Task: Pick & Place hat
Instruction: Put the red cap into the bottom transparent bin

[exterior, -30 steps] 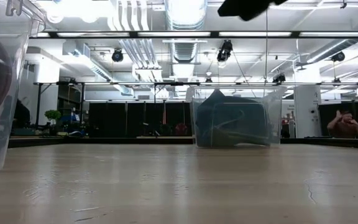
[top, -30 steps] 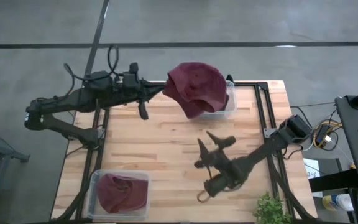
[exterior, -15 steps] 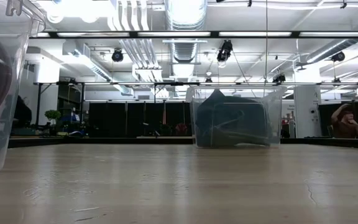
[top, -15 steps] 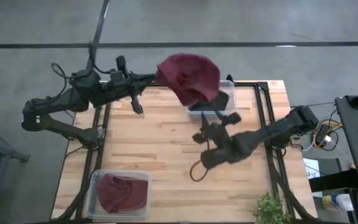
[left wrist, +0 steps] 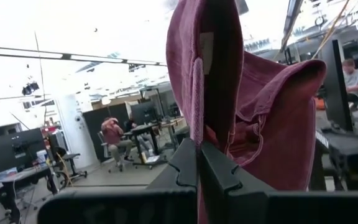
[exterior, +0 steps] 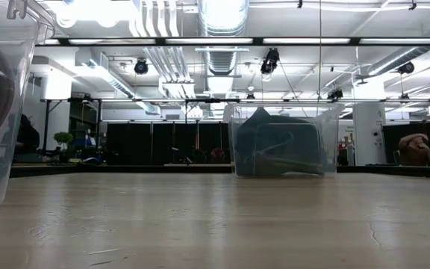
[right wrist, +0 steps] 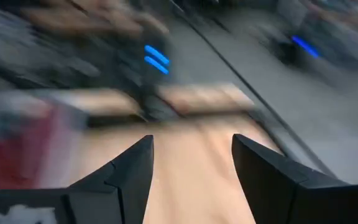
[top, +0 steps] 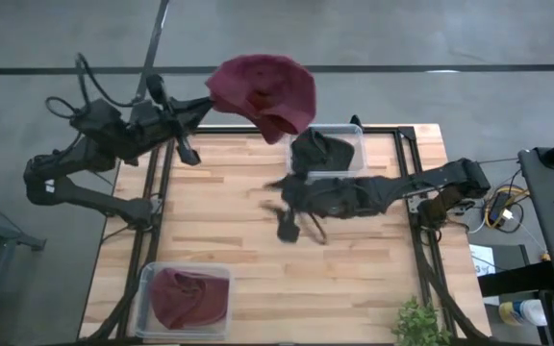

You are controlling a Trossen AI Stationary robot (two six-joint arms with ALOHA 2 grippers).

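Your left gripper [left wrist: 199, 163] pinches the maroon hat [top: 261, 91] past the table's [top: 219, 231] 12 o'clock edge. The right gripper [right wrist: 191, 163], jaws spread, hangs mid-table beside the clear bin [top: 330, 154] holding a dark hat [top: 317, 150]. At 7 o'clock, another bin [top: 187, 300] holds a maroon hat.

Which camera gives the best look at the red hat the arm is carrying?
The high view: the maroon hat shows whole, held by the left gripper beyond the table's far edge. The left wrist view shows its fabric pinched close up. The low and right wrist views miss it.

Grey concrete floor [top: 373, 34] surrounded the table; bright ceiling lights [exterior: 222, 11], ducts overhead, dark partitions [exterior: 163, 153] beyond, people at desks.
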